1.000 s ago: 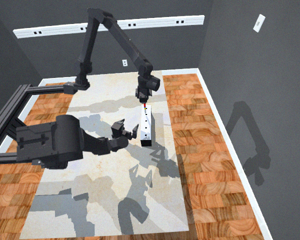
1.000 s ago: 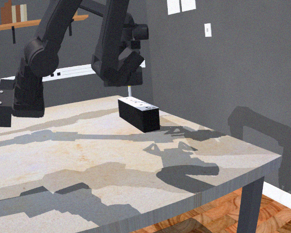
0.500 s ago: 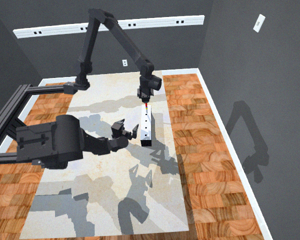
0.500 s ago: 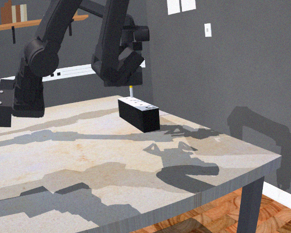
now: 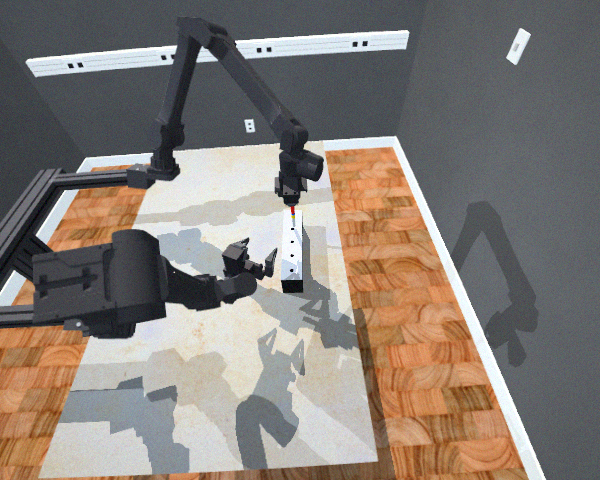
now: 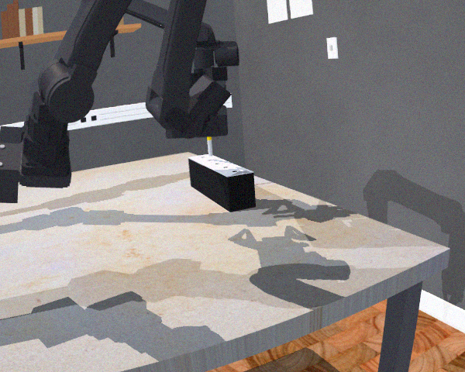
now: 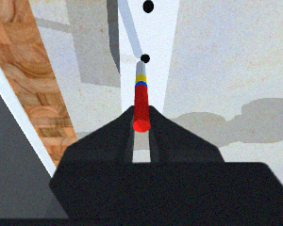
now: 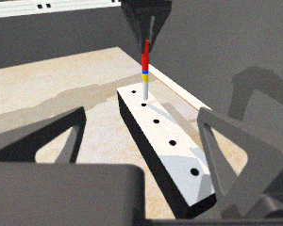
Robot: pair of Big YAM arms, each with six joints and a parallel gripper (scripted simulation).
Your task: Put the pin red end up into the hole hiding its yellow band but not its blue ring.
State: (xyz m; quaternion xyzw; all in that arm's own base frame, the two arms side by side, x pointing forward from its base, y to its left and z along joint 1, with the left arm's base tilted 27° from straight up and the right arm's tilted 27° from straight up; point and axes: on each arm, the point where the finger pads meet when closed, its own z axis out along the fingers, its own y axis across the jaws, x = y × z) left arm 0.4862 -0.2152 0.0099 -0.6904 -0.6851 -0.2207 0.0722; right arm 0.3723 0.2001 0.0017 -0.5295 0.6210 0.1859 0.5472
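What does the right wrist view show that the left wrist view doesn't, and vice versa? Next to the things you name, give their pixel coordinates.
Right wrist only: all five holes of the block [image 5: 286, 242] [image 6: 208, 182] [image 7: 158, 28] [image 8: 141, 137], its dark side and end, and the right hand's spread fingers.
Left wrist only: wood-patterned floor [image 7: 24, 61] and the pin's red end face, seen from above.
Both: the pin [image 5: 292, 210] [image 6: 210, 147] [image 7: 141, 101] [image 8: 145, 63], with red, blue and yellow parts, held by the left hand [image 5: 291, 204] [image 7: 141, 111] [image 8: 144, 52].

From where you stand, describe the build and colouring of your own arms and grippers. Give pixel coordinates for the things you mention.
Both arms are matte black to dark grey, with long angular links and rounded, drum-like joint housings. The left gripper [image 5: 291, 203] [image 7: 141, 111] [image 8: 144, 52] and right gripper [image 5: 261, 250] [image 8: 141, 113] have tapering fingers; the right's show triangular cut-outs. No bright markings are visible.
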